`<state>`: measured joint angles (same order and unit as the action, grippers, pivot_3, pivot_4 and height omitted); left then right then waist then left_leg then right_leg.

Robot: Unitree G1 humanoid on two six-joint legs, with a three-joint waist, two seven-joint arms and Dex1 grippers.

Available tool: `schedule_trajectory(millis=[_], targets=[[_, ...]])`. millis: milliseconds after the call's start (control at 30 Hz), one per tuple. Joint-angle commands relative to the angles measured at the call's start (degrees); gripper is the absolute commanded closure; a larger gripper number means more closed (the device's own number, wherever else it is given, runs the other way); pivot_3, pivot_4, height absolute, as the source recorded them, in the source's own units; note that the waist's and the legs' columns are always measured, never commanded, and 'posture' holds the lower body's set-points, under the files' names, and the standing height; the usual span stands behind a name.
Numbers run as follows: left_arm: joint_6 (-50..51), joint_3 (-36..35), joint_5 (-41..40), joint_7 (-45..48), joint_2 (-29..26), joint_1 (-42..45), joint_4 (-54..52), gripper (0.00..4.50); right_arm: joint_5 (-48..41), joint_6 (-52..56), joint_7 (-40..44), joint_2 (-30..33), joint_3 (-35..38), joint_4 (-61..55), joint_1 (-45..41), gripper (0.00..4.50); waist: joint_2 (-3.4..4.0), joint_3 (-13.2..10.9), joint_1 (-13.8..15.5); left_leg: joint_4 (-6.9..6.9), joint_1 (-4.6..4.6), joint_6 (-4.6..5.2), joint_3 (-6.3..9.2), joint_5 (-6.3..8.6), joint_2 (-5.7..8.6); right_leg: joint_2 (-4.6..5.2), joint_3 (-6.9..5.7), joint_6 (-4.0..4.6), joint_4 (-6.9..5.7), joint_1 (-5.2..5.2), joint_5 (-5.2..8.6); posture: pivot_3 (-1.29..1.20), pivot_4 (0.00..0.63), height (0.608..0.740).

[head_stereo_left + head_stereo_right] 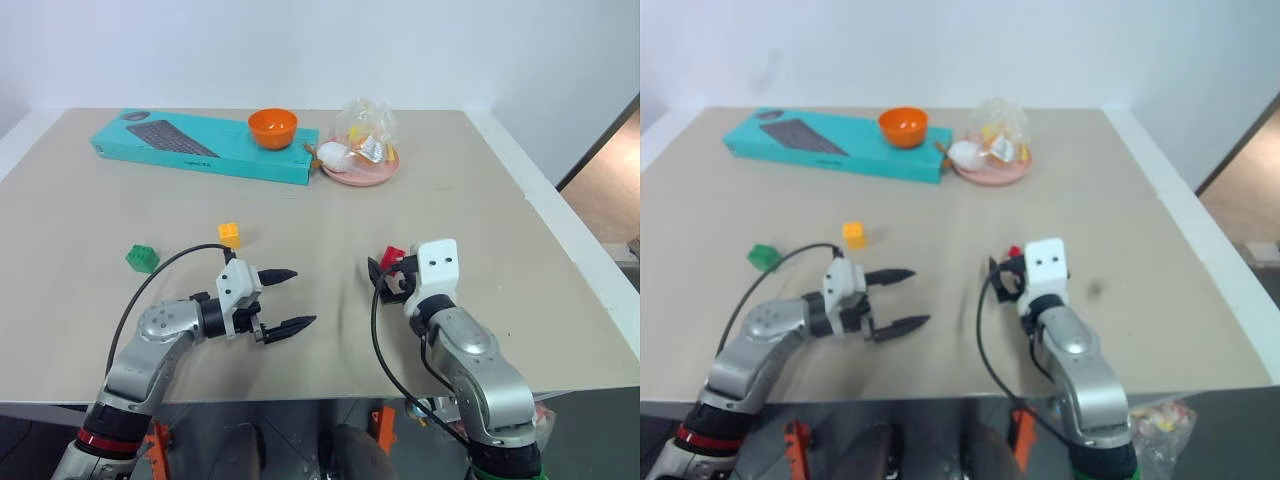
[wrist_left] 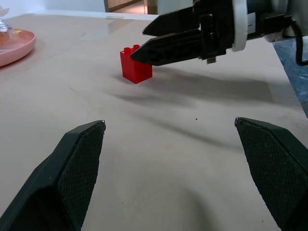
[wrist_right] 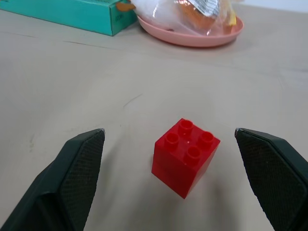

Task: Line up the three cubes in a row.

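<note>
Inspection found the small red plastic studded cube [image 3: 185, 156] standing upright on the beige tabletop [image 1: 480, 200], just ahead of the right gripper [image 3: 173, 178], whose jaws stood fully apart and empty with the cube lined up between them. The left gripper [image 1: 282, 300] hung equally wide and empty, pointing across toward the red cube. The yellow studded cube [image 1: 229, 234] sat just beyond the left gripper; the green studded cube [image 1: 142, 258] lay further to the robot's left, apart from it. In my judgement the cubes were light, rigid and smooth-sided, liable to skid if nudged; flat opposite side walls, below the studs, offered the soundest purchase.
</note>
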<state>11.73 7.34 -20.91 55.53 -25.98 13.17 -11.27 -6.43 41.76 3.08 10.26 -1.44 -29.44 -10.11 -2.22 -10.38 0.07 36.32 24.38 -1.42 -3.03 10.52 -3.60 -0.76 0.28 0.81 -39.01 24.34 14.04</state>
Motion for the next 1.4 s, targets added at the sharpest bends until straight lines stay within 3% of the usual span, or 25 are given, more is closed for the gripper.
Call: schedule_trajectory(millis=[33, 500, 633, 767, 800, 1067, 1400], targets=[[0.2, 0.5, -0.6, 0.6, -0.1, 0.8, -0.8, 0.05, 0.4, 0.7, -2.2, -1.8, 2.0, 1.5, -2.0, 0.0, 0.0, 0.0, 0.0, 0.0, -0.01, 0.0, 0.0, 0.0, 0.0, 0.0, 0.0, 0.0, 0.0, -0.01, 0.0, 0.0, 0.15, 0.74], [0.1, 0.9, -0.4, -0.3, -0.4, -0.5, -1.9, 0.05, -0.4, 1.2, -5.8, -7.4, 6.1, 10.3, -7.4, 0.0, 0.0, 0.0, -1.0, 0.0, 0.0, 0.0, -0.02, 0.0, -0.01, 0.0, 0.05, 0.0, 0.0, 0.0, -0.01, 0.0, 0.15, 0.74], [0.1, 0.8, -0.3, -0.6, -0.5, -0.7, -1.9, 0.0, -0.3, 0.8, -6.0, -7.5, 6.3, 12.6, -9.2, 1.12, 0.0, 0.0, -1.3, 0.0, 0.0, 0.0, -0.02, 0.0, -0.01, 0.0, 0.07, -0.01, 0.0, 0.0, -0.01, 0.0, 0.15, 0.74], [0.1, 0.5, -0.3, -0.9, -0.6, -0.8, -1.9, 0.0, 0.1, 0.4, -5.7, -7.5, 5.6, 13.6, -10.0, 2.57, 0.0, 0.0, -1.4, -0.01, 0.0, 0.0, -0.01, 0.0, -0.04, 0.0, 0.06, 0.0, 0.0, 0.0, -0.01, 0.0, 0.15, 0.74], [0.1, 0.5, -0.3, -0.9, -0.7, -0.8, -1.9, 0.0, 0.2, 0.3, -5.6, -7.5, 5.4, 13.6, -10.0, 2.74, 0.0, 0.0, -1.4, -0.01, 0.0, 0.0, -0.01, 0.0, -0.04, 0.0, 0.06, 0.0, 0.0, 0.0, -0.01, 0.0, 0.15, 0.74], [-0.5, 0.2, 0.0, -1.2, -0.7, -0.4, -0.8, 0.0, 0.2, -0.4, -3.2, -5.9, 3.9, 12.5, -8.7, 2.78, 0.01, 0.0, -1.4, -0.01, -0.01, 0.0, -0.02, 0.0, -0.05, 0.0, 0.08, 0.0, 0.0, 0.0, -0.01, 0.0, 0.15, 0.74], [-0.9, -0.1, 0.6, -2.1, -0.5, -0.2, -0.1, 0.0, -1.7, -2.8, 5.7, 0.0, 3.5, 10.7, -7.6, 2.78, 0.01, 0.0, -1.4, -0.01, -0.01, 0.0, -0.04, 0.0, -0.03, -0.01, 0.09, -0.01, 0.0, 0.0, -0.01, 0.0, 0.15, 0.74]])
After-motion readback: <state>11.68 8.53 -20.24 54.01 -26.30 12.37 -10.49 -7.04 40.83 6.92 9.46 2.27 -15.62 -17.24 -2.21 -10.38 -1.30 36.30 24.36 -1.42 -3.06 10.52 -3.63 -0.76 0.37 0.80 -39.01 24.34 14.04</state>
